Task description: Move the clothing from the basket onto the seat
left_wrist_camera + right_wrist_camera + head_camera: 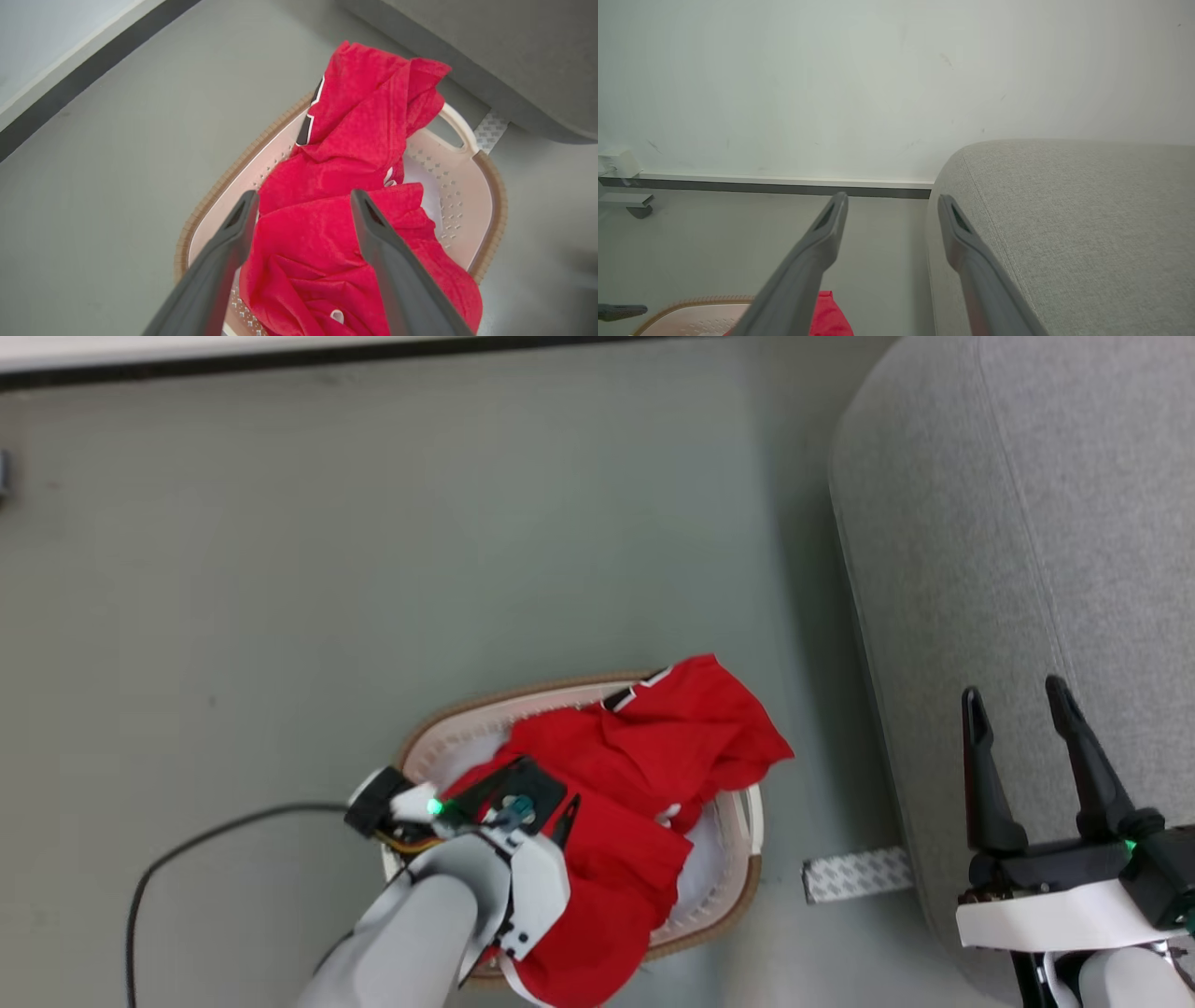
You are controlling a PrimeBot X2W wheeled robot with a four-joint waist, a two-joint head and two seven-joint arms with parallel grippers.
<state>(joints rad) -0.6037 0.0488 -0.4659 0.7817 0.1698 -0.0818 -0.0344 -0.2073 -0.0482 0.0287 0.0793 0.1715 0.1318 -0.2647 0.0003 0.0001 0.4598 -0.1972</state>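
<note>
Red clothing (644,775) lies heaped in the cream basket (448,728) on the floor, and one fold spills over the rim toward the seat (1027,523). My left gripper (303,196) is open, its fingers pointing down over the clothing (345,135) in the middle of the basket (467,191), with nothing held. The left wrist (509,807) hangs above the basket's near-left part. My right gripper (1018,700) is open and empty over the seat's front edge. In the right wrist view it (892,198) points at the wall, with the seat (1064,224) on the right.
A black cable (187,845) runs across the floor left of the basket. A white patterned strip (854,875) lies on the floor between basket and seat. A dark baseboard (280,364) borders the far wall. Open grey floor (420,541) stretches beyond the basket.
</note>
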